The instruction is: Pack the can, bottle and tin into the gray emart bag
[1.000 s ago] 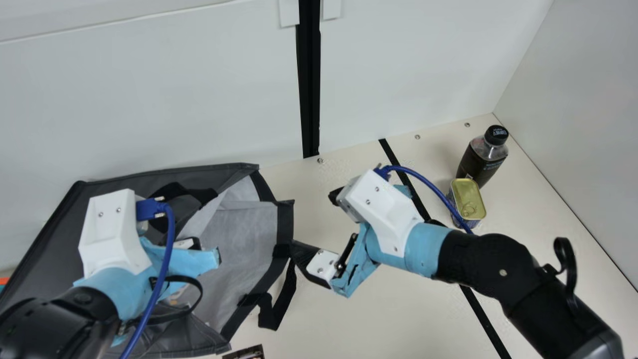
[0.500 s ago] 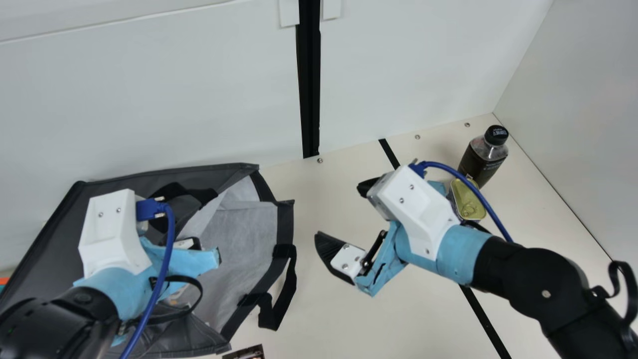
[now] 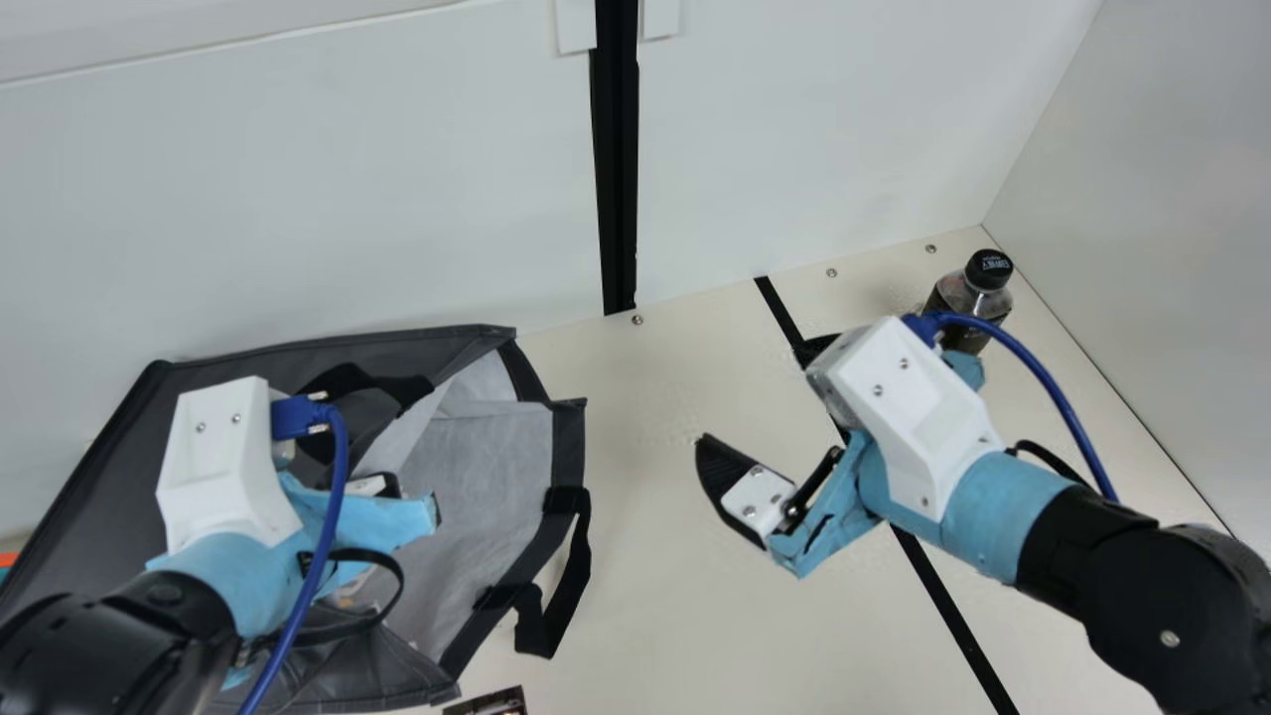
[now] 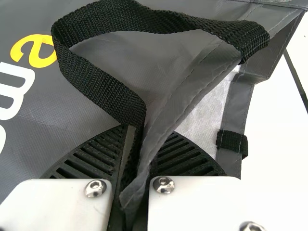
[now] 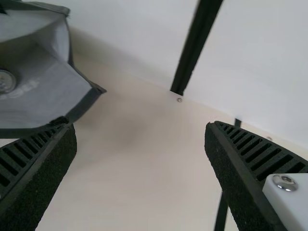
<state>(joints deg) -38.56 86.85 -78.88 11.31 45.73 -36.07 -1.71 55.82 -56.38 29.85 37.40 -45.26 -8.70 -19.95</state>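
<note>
From my station, I record the gray emart bag [image 3: 104, 467] on the worktop [image 3: 645, 616] at the main view's left, its mouth facing the middle and its pale lining exposed. My left tool [image 3: 369, 487] is at the bag; in the left wrist view I find this tool [image 4: 144, 139] clamped on the bag's edge [image 4: 173, 113], with the black handle [image 4: 91, 84] running down between the fingers.

My right tool [image 3: 755, 397] is above the worktop, between bag and bottle. Its ribbed fingers [image 5: 36, 159] are well apart, with nothing between them.

The bottle [image 3: 965, 300] stands upright near the far right corner, partly behind the right arm's blue cable [image 3: 1058, 382]. In the right wrist view I note a can [image 5: 6, 81] inside the bag, its round metal end visible against the lining.

A second handle [image 3: 571, 586] hangs from the bag's open rim. A dark printed item [image 3: 489, 703] sits at the main view's bottom edge.
</note>
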